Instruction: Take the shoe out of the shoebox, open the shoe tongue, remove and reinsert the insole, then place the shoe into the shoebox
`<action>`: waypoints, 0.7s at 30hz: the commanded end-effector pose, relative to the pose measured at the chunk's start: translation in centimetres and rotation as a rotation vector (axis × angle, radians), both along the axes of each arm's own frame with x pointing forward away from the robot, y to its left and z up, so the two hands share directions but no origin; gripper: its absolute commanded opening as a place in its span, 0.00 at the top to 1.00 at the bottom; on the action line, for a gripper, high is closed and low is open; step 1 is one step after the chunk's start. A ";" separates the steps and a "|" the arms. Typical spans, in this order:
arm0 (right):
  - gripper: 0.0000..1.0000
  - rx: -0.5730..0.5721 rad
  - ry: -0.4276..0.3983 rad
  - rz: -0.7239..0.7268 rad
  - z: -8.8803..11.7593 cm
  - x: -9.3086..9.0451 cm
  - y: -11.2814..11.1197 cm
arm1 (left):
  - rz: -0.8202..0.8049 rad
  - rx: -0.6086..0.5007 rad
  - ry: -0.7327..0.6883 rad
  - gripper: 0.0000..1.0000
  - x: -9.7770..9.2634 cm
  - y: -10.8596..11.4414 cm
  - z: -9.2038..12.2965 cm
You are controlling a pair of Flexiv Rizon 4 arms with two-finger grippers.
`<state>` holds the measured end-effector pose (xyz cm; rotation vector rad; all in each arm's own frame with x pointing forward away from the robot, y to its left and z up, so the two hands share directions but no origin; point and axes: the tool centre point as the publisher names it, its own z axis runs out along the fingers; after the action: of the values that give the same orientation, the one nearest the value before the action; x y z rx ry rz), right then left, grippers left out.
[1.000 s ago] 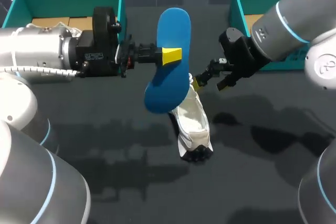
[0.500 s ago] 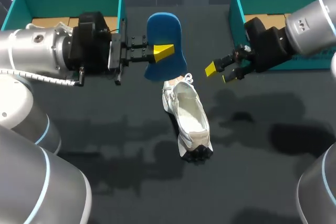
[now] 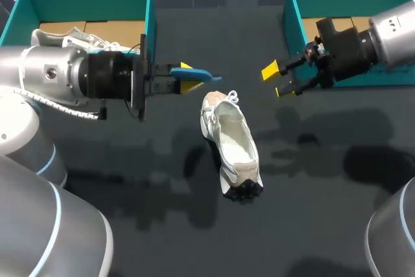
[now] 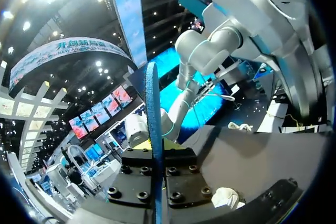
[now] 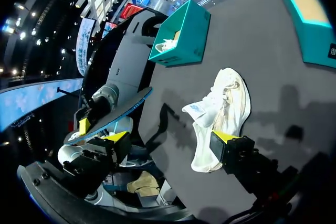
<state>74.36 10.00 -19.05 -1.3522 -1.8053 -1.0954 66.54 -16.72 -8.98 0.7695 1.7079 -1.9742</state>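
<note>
**Insole out and held by left gripper; shoe lies unheld on the table**

Findings:

1. Your left gripper (image 3: 185, 78) is clamped on the blue insole (image 3: 205, 75). The insole is held upright and edge-on, clear of the table (image 3: 311, 225), and it juts out past the yellow tips.
2. Your right gripper (image 3: 277, 80) holds nothing. Its fingers are spread wide and it hangs above the table beside the right shoebox (image 3: 289, 11).
3. The white shoe (image 3: 233, 144) lies between the two arms with its opening facing up. It touches neither gripper.
4. The left shoebox (image 3: 150, 14) contains a second shoe (image 3: 71, 36). The right one shows bare cardboard where its floor is visible.

Assessment:

- **Insole:** It looks like thin, light foam. Expect it to flex and droop at the free end, and to buckle if you push it in by force. Feed the free end into the opening first and keep your grip near the trailing end.
- **Shoe:** The upper looks soft and the shoe light, so it will probably slide or roll under any push. Steady it with the right gripper at the heel collar or the firm sole edge. The loose fabric and laces will only give way.
</note>
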 end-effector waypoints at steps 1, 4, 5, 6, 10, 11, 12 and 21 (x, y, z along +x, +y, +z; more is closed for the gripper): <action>0.00 0.018 0.014 0.014 0.5 0.6 0.1 | -0.130 -0.026 -1.079 1.00 1.7 0.2 -1.2; 0.00 0.072 0.016 0.022 0.9 0.7 0.2 | -0.132 -0.018 -1.188 1.00 2.4 0.4 -1.8; 0.00 0.110 0.009 0.030 1.0 0.8 0.3 | -0.129 -0.021 -1.229 1.00 2.5 0.4 -1.9; 0.00 0.117 0.011 0.030 1.1 0.8 0.3 | -0.125 -0.015 -1.255 1.00 2.7 0.4 -2.0; 0.00 0.124 0.018 0.047 1.7 1.0 0.6 | -0.080 0.013 -1.289 1.00 3.1 0.2 -2.0; 0.00 0.124 0.018 0.047 1.7 1.0 0.6 | -0.080 0.013 -1.289 1.00 3.1 0.2 -2.0; 0.00 0.124 0.018 0.047 1.7 1.0 0.6 | -0.080 0.013 -1.289 1.00 3.1 0.2 -2.0; 0.00 0.124 0.018 0.047 1.7 1.0 0.6 | -0.080 0.013 -1.289 1.00 3.1 0.2 -2.0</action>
<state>75.28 10.49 -17.31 -1.2362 -1.7172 -1.1479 69.43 -16.51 -11.15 1.3488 1.2336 -1.4474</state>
